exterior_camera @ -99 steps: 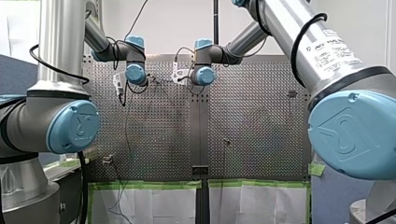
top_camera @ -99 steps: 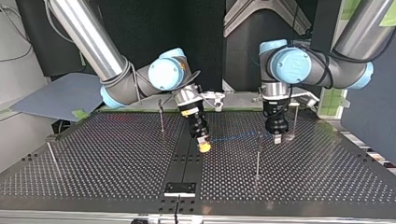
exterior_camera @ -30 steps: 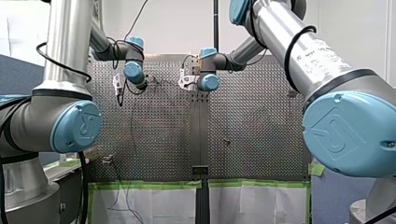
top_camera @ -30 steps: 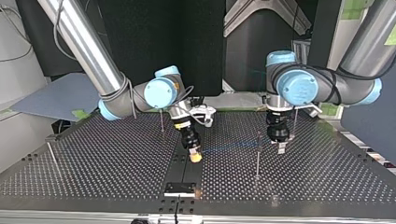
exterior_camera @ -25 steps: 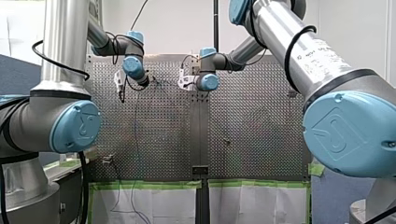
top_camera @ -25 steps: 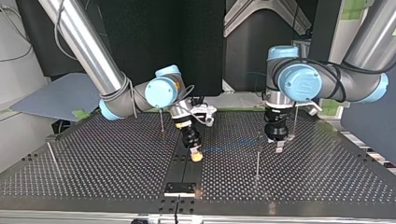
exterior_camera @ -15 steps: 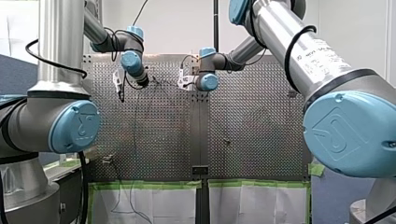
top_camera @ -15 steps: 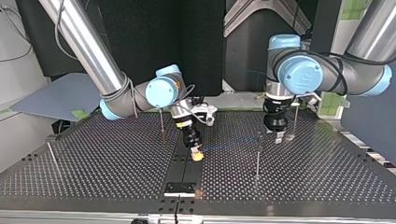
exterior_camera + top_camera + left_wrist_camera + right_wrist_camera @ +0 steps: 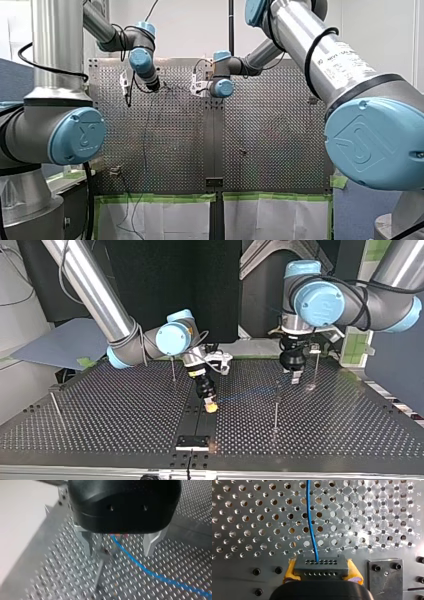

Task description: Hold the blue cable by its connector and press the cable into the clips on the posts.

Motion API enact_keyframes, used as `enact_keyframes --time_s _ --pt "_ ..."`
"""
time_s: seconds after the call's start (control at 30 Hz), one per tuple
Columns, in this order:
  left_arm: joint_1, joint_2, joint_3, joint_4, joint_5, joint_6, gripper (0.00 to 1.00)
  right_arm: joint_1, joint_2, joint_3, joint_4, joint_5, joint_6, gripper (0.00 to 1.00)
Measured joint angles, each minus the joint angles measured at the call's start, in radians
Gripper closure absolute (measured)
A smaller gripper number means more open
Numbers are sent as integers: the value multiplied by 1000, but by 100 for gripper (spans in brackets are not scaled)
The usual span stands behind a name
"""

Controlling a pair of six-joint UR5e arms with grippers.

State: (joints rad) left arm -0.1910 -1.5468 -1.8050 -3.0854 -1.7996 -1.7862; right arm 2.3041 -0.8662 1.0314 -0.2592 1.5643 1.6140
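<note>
my right gripper [image 9: 321, 562] clamps its yellow pads [image 9: 289, 572] on the grey connector [image 9: 321, 567] of the blue cable [image 9: 311, 522], low over the perforated table [image 9: 100, 405] near the middle seam [image 9: 199, 417] in the top view. from the connector the cable runs off towards that view's right, where my left gripper [image 9: 295, 377] hangs above the table near two thin posts [image 9: 275, 407]. in the left wrist view its metal fingers [image 9: 86, 542] stand open, the cable passing between them, clear of both; a blurred post [image 9: 99, 568] rises just beside one finger.
</note>
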Motion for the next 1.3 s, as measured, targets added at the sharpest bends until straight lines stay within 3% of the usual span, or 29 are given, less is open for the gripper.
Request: enact_keyframes --time_s 0.17,0.43,0.97,1.3 --pt "-25 33 -7 5 28 8 2 -2 0 0 0 -1 3 100" --pt "-52 40 -8 9 64 5 2 -3 0 0 1 -4 7 100" --pt "-66 39 -8 15 -16 5 2 -3 0 0 1 -15 15 100" --pt "-67 38 -8 14 -27 4 2 0 0 0 7 -15 15 100"
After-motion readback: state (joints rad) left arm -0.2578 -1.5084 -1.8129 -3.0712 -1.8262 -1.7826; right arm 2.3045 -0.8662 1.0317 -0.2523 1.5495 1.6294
